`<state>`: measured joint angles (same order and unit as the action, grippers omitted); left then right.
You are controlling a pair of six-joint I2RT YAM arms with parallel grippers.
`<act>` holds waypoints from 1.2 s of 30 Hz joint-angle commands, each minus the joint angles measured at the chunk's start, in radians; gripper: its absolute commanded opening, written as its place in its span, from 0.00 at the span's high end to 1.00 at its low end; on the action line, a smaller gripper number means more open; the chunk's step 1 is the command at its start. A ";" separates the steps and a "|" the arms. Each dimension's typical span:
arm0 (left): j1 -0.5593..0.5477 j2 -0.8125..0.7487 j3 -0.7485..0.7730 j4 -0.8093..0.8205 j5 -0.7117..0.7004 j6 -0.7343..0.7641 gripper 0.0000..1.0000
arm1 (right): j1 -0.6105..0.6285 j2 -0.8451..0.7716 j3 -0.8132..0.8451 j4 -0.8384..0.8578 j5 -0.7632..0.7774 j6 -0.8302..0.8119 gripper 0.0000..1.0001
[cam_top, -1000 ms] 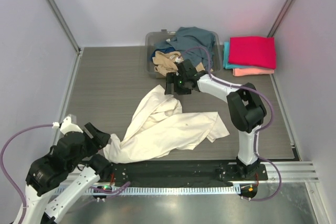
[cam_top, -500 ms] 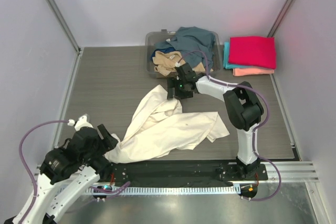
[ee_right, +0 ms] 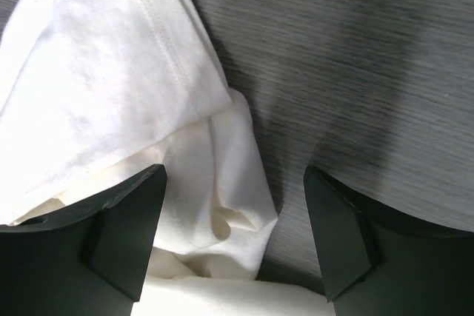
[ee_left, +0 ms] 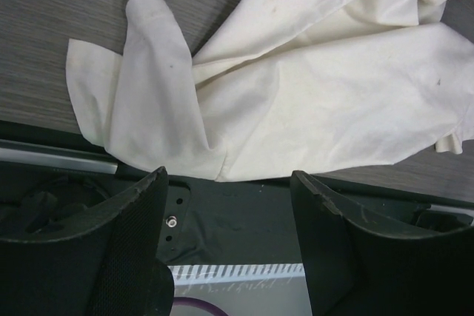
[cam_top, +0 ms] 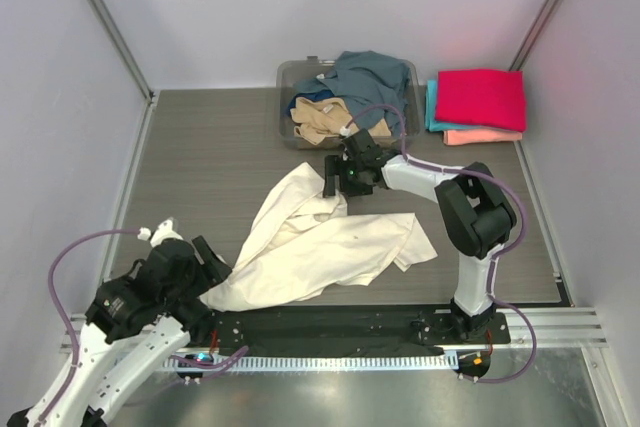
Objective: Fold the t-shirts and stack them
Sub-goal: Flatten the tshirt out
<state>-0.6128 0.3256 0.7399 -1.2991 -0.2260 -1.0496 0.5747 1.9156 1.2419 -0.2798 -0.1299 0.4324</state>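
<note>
A large cream t-shirt (cam_top: 320, 242) lies crumpled on the table's near middle. It also shows in the left wrist view (ee_left: 296, 86) and the right wrist view (ee_right: 111, 94). My left gripper (cam_top: 212, 265) is open and empty, just off the shirt's near-left corner over the black base rail. My right gripper (cam_top: 338, 183) is open and empty, above the shirt's far edge. A folded stack sits at the back right: a magenta-red shirt (cam_top: 481, 97) on a teal one (cam_top: 431, 105) and a salmon-pink one (cam_top: 483, 136). A slate-blue shirt (cam_top: 365, 77) and a tan shirt (cam_top: 316, 122) lie in the bin.
A clear plastic bin (cam_top: 292, 77) stands at the back middle. The black base rail (cam_top: 330, 329) runs along the near edge. Grey walls enclose the wood-grain table (cam_top: 200, 167) on three sides.
My left gripper has moved right, closer to the shirt's near-left corner. My right gripper has moved nearer and slightly right, from by the bin to over the shirt's far edge.
</note>
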 commanded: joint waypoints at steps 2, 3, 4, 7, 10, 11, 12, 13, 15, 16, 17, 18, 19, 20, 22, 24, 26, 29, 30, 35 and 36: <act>0.005 0.041 -0.045 0.070 0.045 -0.052 0.32 | 0.005 -0.018 -0.038 0.057 -0.079 0.037 0.23; 0.005 0.047 -0.053 0.078 0.048 -0.056 0.32 | 0.005 -0.020 -0.045 0.062 -0.086 0.037 0.26; 0.005 0.062 -0.071 0.096 0.048 -0.062 0.32 | 0.005 -0.023 -0.048 0.062 -0.092 0.035 0.30; 0.005 0.098 -0.091 0.136 0.056 -0.073 0.32 | 0.004 -0.044 -0.074 0.064 -0.082 0.029 0.59; 0.005 0.127 -0.091 0.147 0.054 -0.073 0.32 | -0.016 -0.085 -0.120 0.067 -0.077 0.026 0.83; 0.005 0.135 -0.089 0.147 0.054 -0.073 0.32 | -0.030 -0.099 -0.155 0.067 -0.079 0.029 0.88; 0.005 0.135 -0.091 0.146 0.057 -0.069 0.32 | -0.047 -0.139 -0.180 0.067 -0.077 0.032 0.98; 0.005 0.130 -0.093 0.147 0.060 -0.069 0.32 | -0.091 -0.164 -0.208 0.067 -0.074 0.040 0.99; 0.005 0.109 -0.091 0.147 0.059 -0.069 0.32 | -0.148 -0.261 -0.313 0.067 -0.071 0.066 0.99; 0.005 0.102 -0.093 0.149 0.057 -0.069 0.32 | -0.215 -0.304 -0.353 0.059 -0.070 0.075 0.99; 0.005 0.098 -0.093 0.150 0.054 -0.069 0.32 | -0.242 -0.344 -0.430 0.053 -0.059 0.081 0.99; 0.005 0.092 -0.094 0.152 0.054 -0.070 0.32 | -0.272 -0.386 -0.461 0.041 -0.044 0.089 0.99; 0.005 0.090 -0.096 0.150 0.054 -0.072 0.32 | -0.303 -0.471 -0.488 -0.002 -0.022 0.092 0.99; 0.005 0.093 -0.094 0.152 0.054 -0.072 0.32 | -0.308 -0.551 -0.533 -0.021 0.008 0.101 0.90; 0.005 0.095 -0.094 0.153 0.054 -0.072 0.32 | -0.309 -0.611 -0.567 -0.064 0.015 0.117 0.58; 0.005 0.099 -0.094 0.155 0.057 -0.070 0.32 | -0.309 -0.665 -0.608 -0.075 0.006 0.140 0.37; 0.005 0.096 -0.093 0.155 0.060 -0.066 0.32 | -0.309 -0.719 -0.618 -0.091 0.016 0.157 0.32; 0.005 0.101 -0.054 0.130 0.060 -0.038 0.32 | -0.309 -0.762 -0.564 -0.116 0.055 0.146 0.32; 0.005 0.107 -0.033 0.112 0.042 -0.024 0.31 | -0.311 -0.764 -0.546 -0.122 0.064 0.140 0.32; 0.005 0.141 0.069 0.037 -0.013 0.068 0.27 | -0.311 -0.672 -0.437 -0.133 0.125 0.094 0.34; 0.005 0.136 0.053 0.058 -0.003 0.074 0.27 | -0.311 -0.615 -0.406 -0.130 0.125 0.088 0.35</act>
<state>-0.6128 0.4568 0.7704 -1.2301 -0.2020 -1.0378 0.2646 1.2247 0.7521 -0.4206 -0.0525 0.5484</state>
